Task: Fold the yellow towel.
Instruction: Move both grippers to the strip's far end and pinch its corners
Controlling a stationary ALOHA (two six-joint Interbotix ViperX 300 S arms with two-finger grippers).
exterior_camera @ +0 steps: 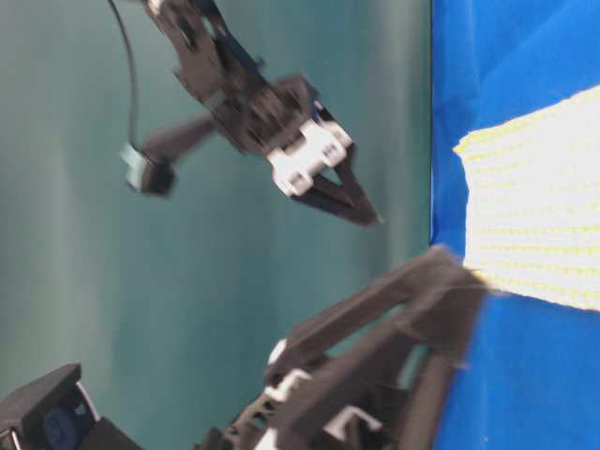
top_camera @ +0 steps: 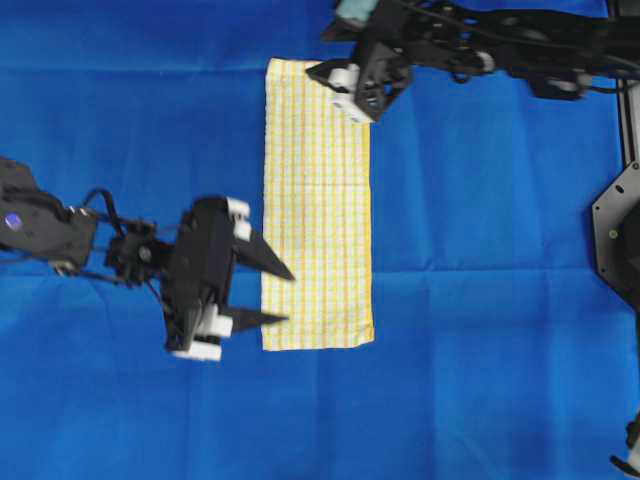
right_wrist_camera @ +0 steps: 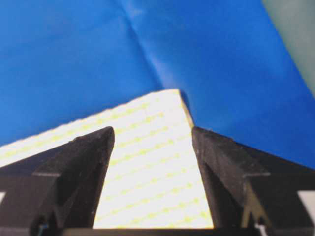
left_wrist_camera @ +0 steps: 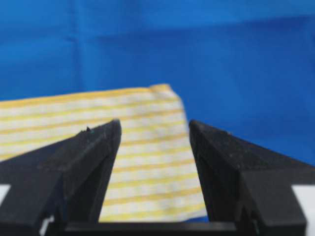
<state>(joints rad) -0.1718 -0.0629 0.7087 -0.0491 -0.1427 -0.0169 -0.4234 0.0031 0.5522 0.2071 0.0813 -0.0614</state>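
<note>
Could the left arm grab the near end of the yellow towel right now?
Probably yes. The left gripper has its jaws open right at the long edge of the yellow towel, near the lower corner. Nothing lies between them on the blue cloth, and the right gripper is over the far end.

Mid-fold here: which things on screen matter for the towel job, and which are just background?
Part of the job:
- yellow towel, lying flat as a long narrow strip
- left gripper, open, at the towel's lower left edge
- right gripper, open, over the towel's top right corner

Just there:
- blue cloth under everything
</note>
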